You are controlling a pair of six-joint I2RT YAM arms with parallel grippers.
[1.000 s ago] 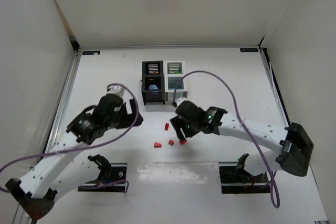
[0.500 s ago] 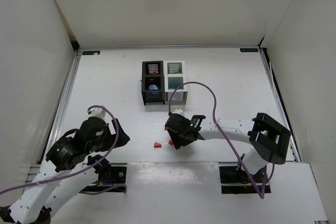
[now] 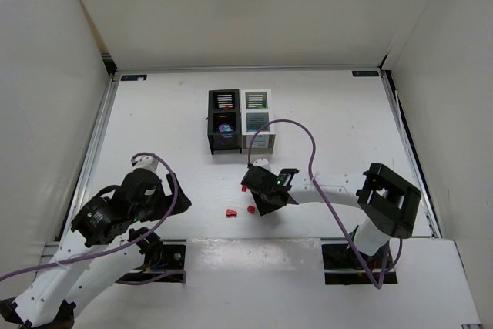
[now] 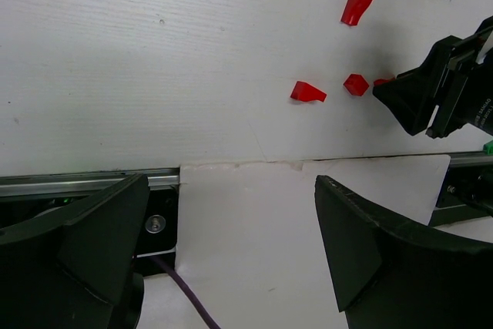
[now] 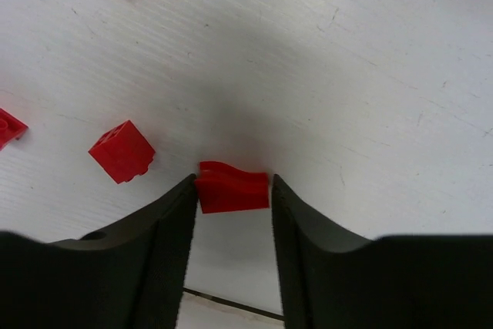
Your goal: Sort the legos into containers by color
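The left arm was folded near its base, the left gripper wide open and empty. The right arm stretched low to the left, the right gripper pinching a red lego.

Overhead camera looks down on the table; both close wrist cameras share its red legos.

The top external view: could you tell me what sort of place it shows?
Probably a robotics lab cell: a white table boxed in by white panels, left arm and right arm bolted at its near edge, a black bin and white bin.
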